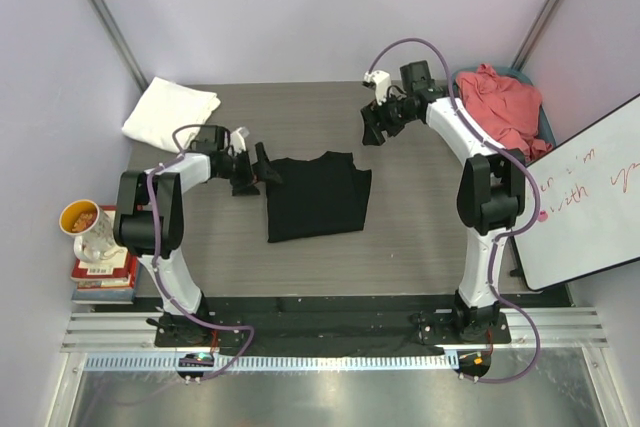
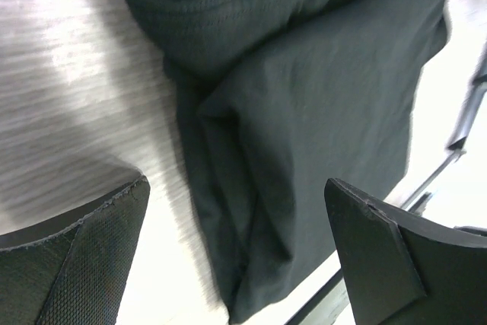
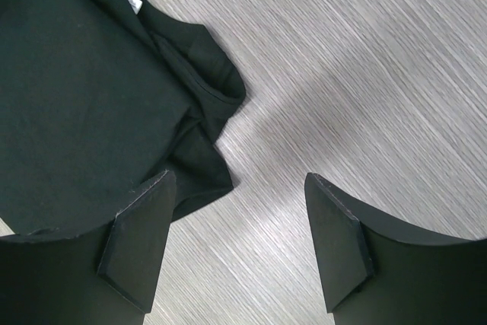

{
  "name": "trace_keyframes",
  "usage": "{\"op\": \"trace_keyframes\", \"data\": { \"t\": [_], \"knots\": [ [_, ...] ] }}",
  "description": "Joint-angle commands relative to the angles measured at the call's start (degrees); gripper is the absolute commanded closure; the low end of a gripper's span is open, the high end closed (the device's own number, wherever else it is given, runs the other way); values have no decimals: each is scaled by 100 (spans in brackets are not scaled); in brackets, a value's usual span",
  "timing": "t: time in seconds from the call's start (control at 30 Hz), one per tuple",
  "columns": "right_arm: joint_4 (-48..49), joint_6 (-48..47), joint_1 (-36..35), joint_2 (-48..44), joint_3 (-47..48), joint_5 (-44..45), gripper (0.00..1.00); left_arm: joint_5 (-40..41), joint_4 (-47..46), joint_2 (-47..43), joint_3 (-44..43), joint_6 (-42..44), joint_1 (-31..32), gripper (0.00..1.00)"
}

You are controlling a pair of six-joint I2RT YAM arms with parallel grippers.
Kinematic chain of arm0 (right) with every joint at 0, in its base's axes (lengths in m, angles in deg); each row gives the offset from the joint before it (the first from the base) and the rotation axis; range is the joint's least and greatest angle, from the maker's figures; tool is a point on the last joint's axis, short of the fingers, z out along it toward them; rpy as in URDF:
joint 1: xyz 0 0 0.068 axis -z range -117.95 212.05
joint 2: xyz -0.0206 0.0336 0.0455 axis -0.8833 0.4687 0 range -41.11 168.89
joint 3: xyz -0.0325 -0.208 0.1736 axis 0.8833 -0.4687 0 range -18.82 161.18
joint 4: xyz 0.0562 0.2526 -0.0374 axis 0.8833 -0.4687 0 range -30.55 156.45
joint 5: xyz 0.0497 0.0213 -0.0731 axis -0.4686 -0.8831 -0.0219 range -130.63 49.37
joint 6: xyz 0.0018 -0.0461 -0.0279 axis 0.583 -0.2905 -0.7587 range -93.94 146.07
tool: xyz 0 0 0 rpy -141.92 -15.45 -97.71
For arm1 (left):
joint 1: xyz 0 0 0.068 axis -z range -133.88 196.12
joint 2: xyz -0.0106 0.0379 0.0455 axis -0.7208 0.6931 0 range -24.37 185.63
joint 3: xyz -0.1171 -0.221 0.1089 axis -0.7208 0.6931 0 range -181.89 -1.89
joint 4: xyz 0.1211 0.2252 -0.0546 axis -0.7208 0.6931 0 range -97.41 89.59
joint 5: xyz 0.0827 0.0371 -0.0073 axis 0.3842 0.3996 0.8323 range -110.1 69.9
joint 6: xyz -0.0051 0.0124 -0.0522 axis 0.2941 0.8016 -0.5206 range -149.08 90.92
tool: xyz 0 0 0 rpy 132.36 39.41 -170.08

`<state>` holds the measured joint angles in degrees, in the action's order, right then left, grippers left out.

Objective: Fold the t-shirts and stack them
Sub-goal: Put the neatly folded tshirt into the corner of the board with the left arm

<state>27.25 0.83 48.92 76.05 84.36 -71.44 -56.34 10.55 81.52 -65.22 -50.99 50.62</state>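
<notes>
Now | black t-shirt (image 1: pixel 315 197) 1 | white t-shirt (image 1: pixel 170 112) 1 | coral-pink t-shirt (image 1: pixel 500 107) 1

White arms (image 1: pixel 172 272) w/ blk joints, purple cables (image 1: pixel 408 42).

The left arm (image 1: pixel 150 209) folds at the elbow with its forearm low, left gripper (image 1: pixel 257 173) spread wide and empty. The right arm (image 1: pixel 487 187) stretches forward, right gripper (image 1: pixel 378 127) parted too — holding nothing.
</notes>
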Motion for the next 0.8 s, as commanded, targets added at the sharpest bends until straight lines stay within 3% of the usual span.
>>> {"op": "trace_keyframes", "data": {
  "t": [0.0, 0.63, 0.77],
  "knots": [
    [-79, 98, -120, 26, 291, -66, 26, 373, -785, 327, 383, -735, 8, 0],
    [-79, -52, -138, 0, 440, -13, 28, 434, -1532, -174, 1235, -1447, 474, 0],
    [-70, -87, -146, -53, 388, -22, 30, 496, -1558, -226, 1367, -1483, 482, 5]
  ]
}}
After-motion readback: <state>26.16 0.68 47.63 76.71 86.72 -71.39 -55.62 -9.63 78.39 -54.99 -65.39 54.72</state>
